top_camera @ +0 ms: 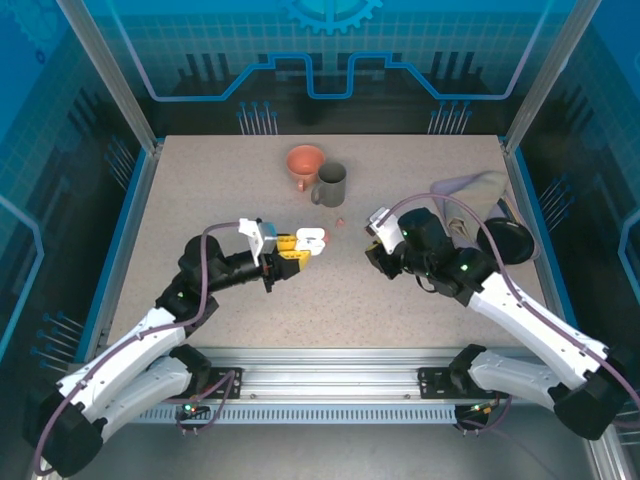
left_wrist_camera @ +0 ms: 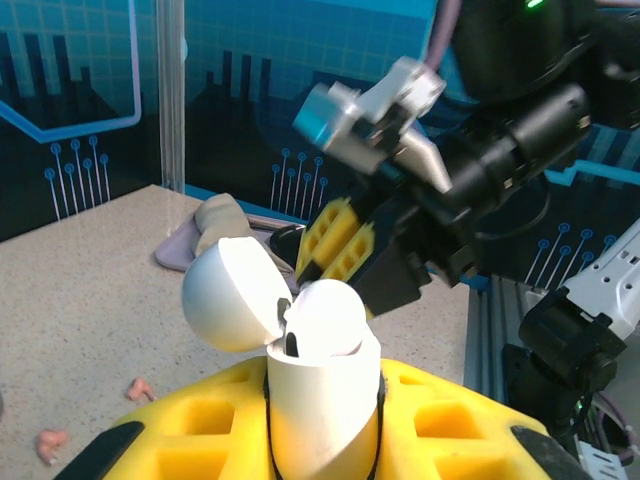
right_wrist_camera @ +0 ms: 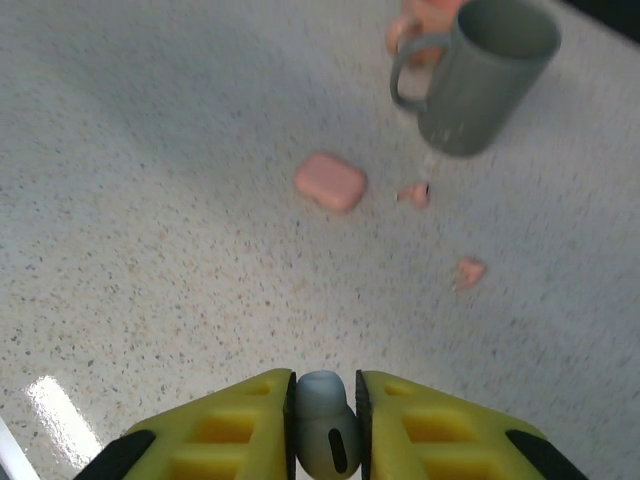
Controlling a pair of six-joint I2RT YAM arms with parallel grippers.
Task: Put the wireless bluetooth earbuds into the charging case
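White earbud (right_wrist_camera: 325,432) tight in right pincer (right_wrist_camera: 324,398), open white case (left_wrist_camera: 318,385) in left pincer's (left_wrist_camera: 322,432) grip

Two arms were counted in the top view: the left arm (top_camera: 130,350) at lower left, the right arm (top_camera: 540,325) at lower right; grippers numbered two: the left gripper (left_wrist_camera: 322,420) and the right gripper (right_wrist_camera: 325,400); cases numbered two: one white charging case (left_wrist_camera: 310,370), one salmon-pink case (right_wrist_camera: 330,182) at frame centre; earbuds numbered three: one white earbud (right_wrist_camera: 325,435) at bottom centre, and two salmon-pink, the upper pink earbud (right_wrist_camera: 415,193) and the lower pink earbud (right_wrist_camera: 468,270); single items were one grey mug (right_wrist_camera: 480,75), one salmon mug (top_camera: 305,162), one cloth (top_camera: 470,185) and one black dish (top_camera: 515,240).
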